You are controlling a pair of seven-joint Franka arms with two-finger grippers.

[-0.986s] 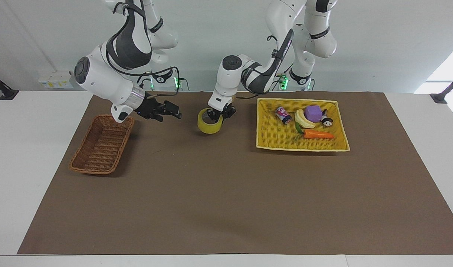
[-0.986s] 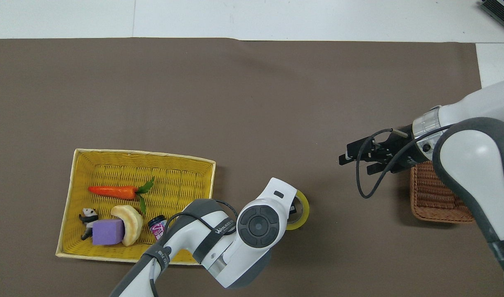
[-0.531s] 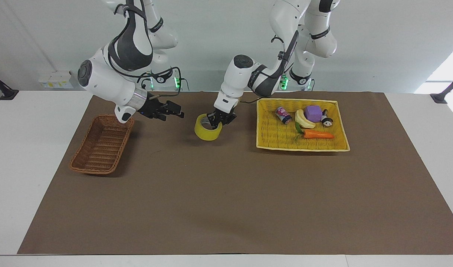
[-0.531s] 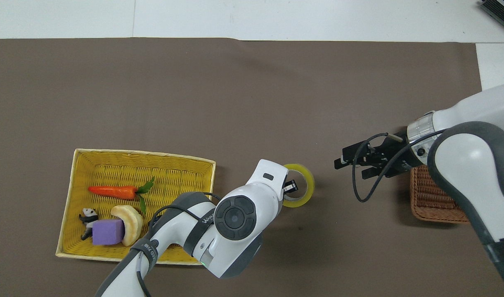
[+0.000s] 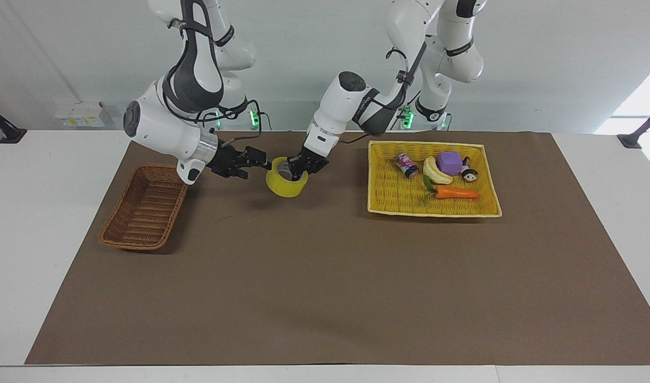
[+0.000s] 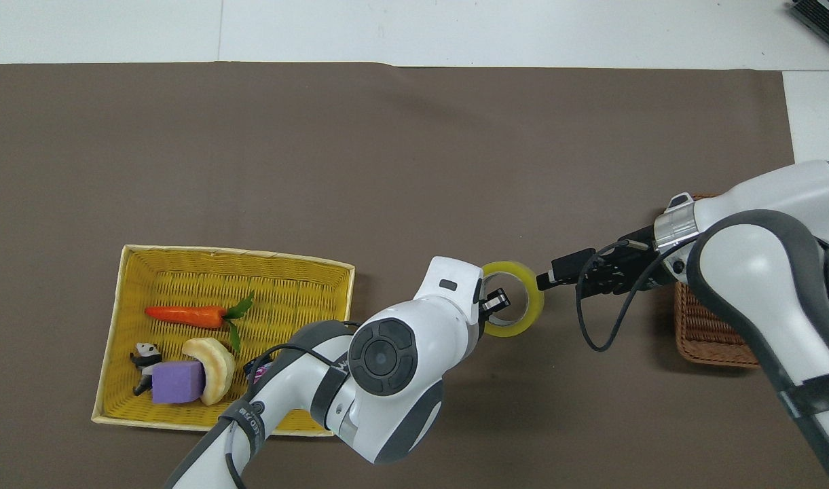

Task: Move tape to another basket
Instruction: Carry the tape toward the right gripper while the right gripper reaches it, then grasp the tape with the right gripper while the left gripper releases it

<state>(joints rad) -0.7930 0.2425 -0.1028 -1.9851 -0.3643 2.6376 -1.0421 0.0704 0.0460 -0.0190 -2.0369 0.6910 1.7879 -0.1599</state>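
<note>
gripping one tape [image 5: 286, 184], left end effector [image 5: 299, 169]; right end effector [image 5: 256, 161] spread; two baskets.

Tape [image 5: 286, 184] over the mat's [image 5: 325, 298] middle near the robots' edge, wicker basket [image 5: 145, 215] toward the right arm's end, tray [image 5: 388, 199] with carrot [image 5: 456, 193] toward the left arm's end

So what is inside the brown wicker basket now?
The brown wicker basket shows only its bare woven bottom in the facing view. From overhead, the right arm covers most of it. The tape is outside.
</note>
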